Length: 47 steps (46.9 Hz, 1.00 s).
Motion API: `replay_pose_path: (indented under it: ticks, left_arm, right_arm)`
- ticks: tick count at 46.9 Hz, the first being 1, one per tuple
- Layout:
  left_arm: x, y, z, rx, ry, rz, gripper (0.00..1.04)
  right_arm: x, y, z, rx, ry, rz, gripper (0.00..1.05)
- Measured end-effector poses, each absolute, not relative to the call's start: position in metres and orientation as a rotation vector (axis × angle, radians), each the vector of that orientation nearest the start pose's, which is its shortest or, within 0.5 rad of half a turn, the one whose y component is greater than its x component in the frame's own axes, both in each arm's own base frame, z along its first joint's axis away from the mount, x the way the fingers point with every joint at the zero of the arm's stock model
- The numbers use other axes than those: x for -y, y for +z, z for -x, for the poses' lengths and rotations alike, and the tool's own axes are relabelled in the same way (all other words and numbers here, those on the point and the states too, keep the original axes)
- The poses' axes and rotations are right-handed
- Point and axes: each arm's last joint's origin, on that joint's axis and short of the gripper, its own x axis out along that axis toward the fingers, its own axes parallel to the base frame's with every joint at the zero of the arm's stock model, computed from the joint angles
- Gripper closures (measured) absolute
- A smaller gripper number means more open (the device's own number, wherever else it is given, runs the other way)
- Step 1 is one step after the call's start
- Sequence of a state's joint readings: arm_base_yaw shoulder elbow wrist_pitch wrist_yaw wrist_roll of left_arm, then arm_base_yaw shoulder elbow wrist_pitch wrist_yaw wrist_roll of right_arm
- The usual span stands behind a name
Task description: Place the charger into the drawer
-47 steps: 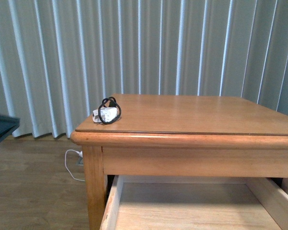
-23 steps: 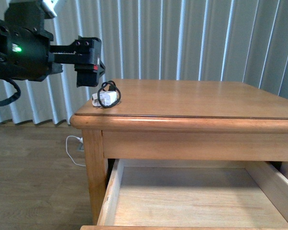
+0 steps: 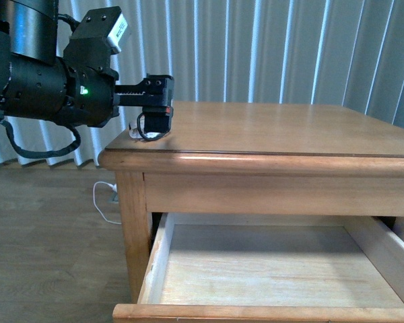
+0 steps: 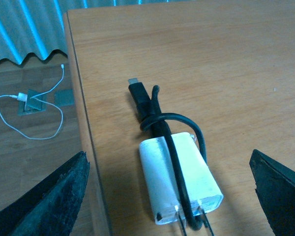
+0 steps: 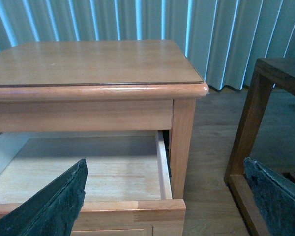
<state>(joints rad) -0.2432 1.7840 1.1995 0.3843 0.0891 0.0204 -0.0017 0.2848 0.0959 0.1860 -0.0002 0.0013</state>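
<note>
One charger point(image 4: 201, 182) lay flat on the wooden surface point(image 3: 289, 134), near the front left corner and just in from the edge. It was a small white block with a thin black cable looped lengthwise around it. The cable was loosely knotted beyond one end of the block, and two metal prongs projected from the other end.

Handling, as judged:
- The block was probably light and rigid, with a smooth plastic shell that could slip under a weak grip.
- The cable was soft. Its loops could shift or unwind if lifted on their own.
- The best hold was across the two long sides of the block, trapping the cable wrap under the fingers. The knotted end and the prongs were poor places to grip.

The left pincer point(image 4: 167, 155) was spread wide and held nothing. In the left wrist view its dark fingers point(image 4: 49, 196) stood on either side of the charger, well clear of it, with the block roughly centred between them. In the front view the pincer hung low over the charger. Whether the fingertips touched the surface could not be told.

The right pincer point(image 5: 164, 162) was also spread wide and empty. It was aimed at the right front of the drawer point(image 3: 158, 262) and touched nothing.

The drawer was pulled out below the front edge of the surface, with its pale bare-wood floor exposed and nothing visible inside. The charger had not yet been lifted. A thin white cable point(image 4: 34, 132) lay on the floor beside the furniture and formed no part of the task.
</note>
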Motion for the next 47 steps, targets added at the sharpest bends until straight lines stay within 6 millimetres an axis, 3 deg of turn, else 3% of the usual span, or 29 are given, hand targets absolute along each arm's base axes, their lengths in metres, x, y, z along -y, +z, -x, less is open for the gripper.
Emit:
replay_pose_path:
  ticks: [21, 40, 47]
  left_arm:
    - [0.116, 0.248, -0.414, -0.205, -0.359, -0.037, 0.06]
    - [0.121, 0.245, -0.419, -0.225, -0.374, -0.045, 0.64]
    - [0.120, 0.245, -0.419, -0.214, -0.364, -0.042, 0.65]
  right_arm:
    - [0.000, 0.190, -0.115, -0.003, -0.002, -0.001, 0.09]
    - [0.000, 0.190, -0.115, -0.003, -0.002, -0.001, 0.09]
    - [0.000, 0.190, -0.115, -0.003, -0.002, -0.001, 0.09]
